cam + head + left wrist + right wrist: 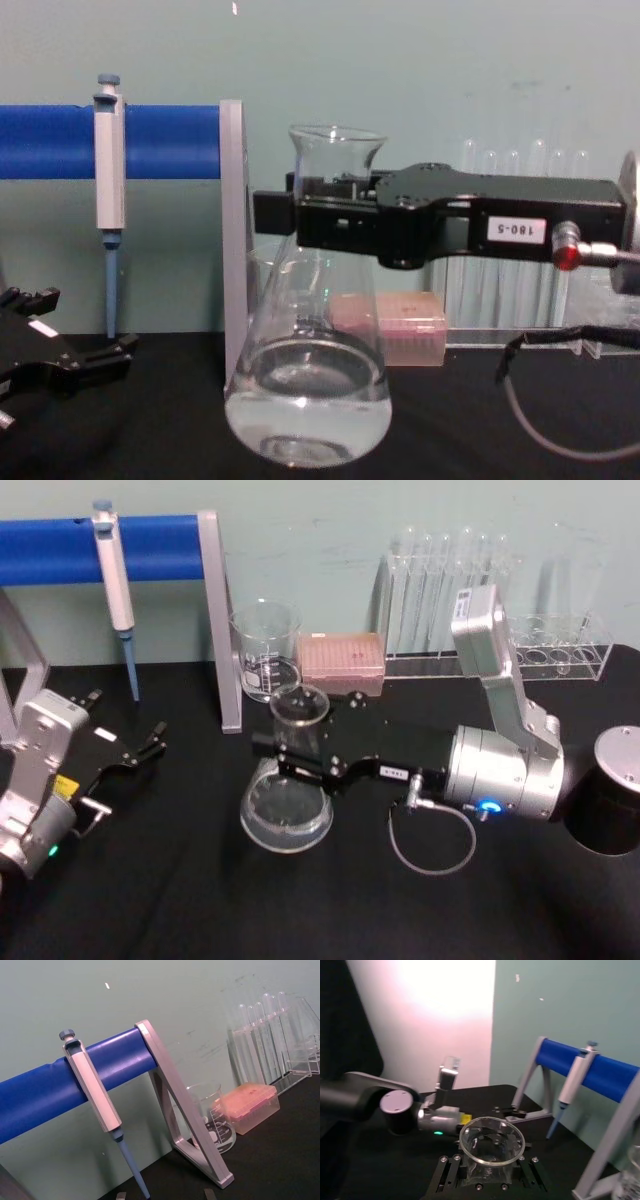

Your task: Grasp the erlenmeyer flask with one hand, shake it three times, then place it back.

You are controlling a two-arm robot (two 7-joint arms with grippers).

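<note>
Glass flask (pixel 308 390) mid-bench, liquid in its base, neck clamped in the right hand (pixel 298 752). Base on the bench (pixel 200 900) or just off it: can't tell. Grasp made; set-down left, probably the shakes too. Beaker (pixel 265 650), tip box (pixel 343 660) and stand post (pixel 220 620) crowd the far side. Left hand (pixel 140 748) parked left.

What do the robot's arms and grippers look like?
Both arms are silver-grey, ending in a flat black gripper. The right gripper has a white label reading 180-5 and a looping grey cable, with a blue light on the right arm. The left gripper has a white sticker; the left arm has a yellow sticker.
</note>
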